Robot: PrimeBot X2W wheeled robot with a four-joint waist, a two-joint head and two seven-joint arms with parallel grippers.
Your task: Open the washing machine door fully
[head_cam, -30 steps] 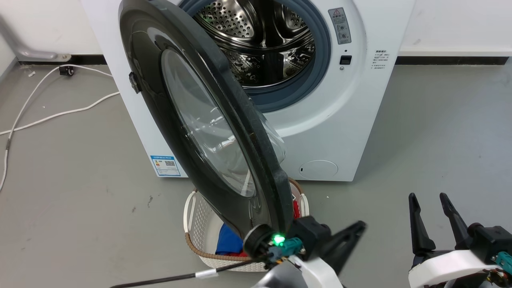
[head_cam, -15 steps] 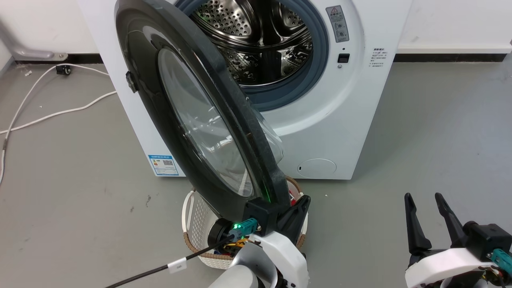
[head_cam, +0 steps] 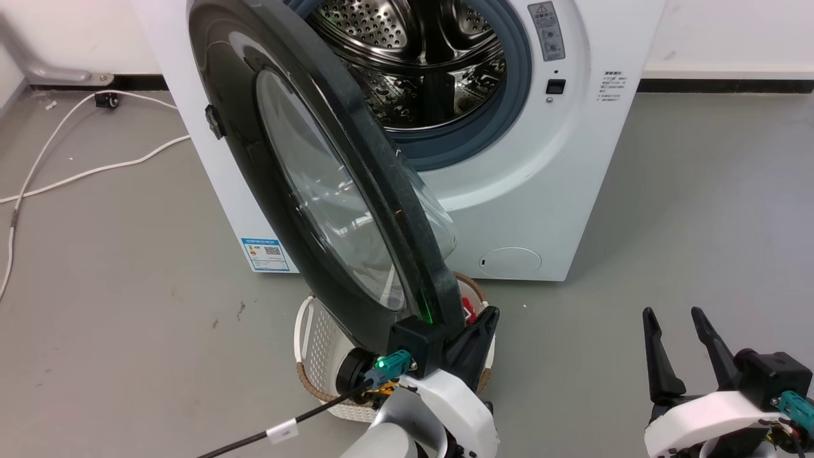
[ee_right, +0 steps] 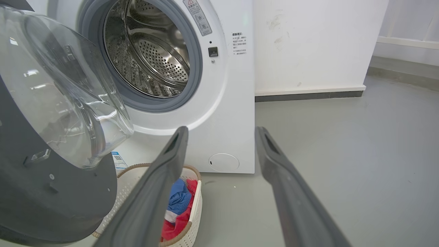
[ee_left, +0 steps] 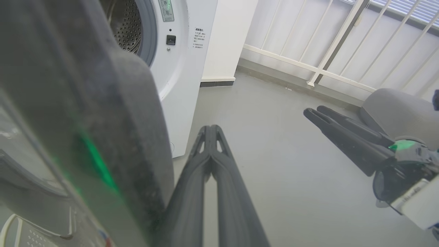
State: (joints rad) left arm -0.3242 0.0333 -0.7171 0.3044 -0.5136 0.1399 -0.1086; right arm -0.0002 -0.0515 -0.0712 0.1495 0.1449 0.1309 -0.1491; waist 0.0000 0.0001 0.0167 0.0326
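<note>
The grey floor runs across the room, and the white washing machine stands on it against the wall. Its steel drum is uncovered inside a grey rubber ring.

The washing machine door hangs from the side of the machine on the robot's left. It is swung out partway toward the robot, so the head view shows its glossy black outer face at a slant and its rim nearly edge-on. Its glass bowl bulges from the inner face toward the drum. The door's lower edge hangs over a white laundry basket that stands on the floor just in front of the machine, with red and blue clothes inside.

The left arm reaches up to the door's lower rim. The left jaws are together with nothing between them, and the fingers lie just beside the rim. Whether they press on it cannot be told.

The right arm sits low on the robot's right, well apart from the door. The right jaws are apart, holding nothing.

A white cable lies on the floor left of the machine. Low on the machine's front are a round cap and a blue label.
</note>
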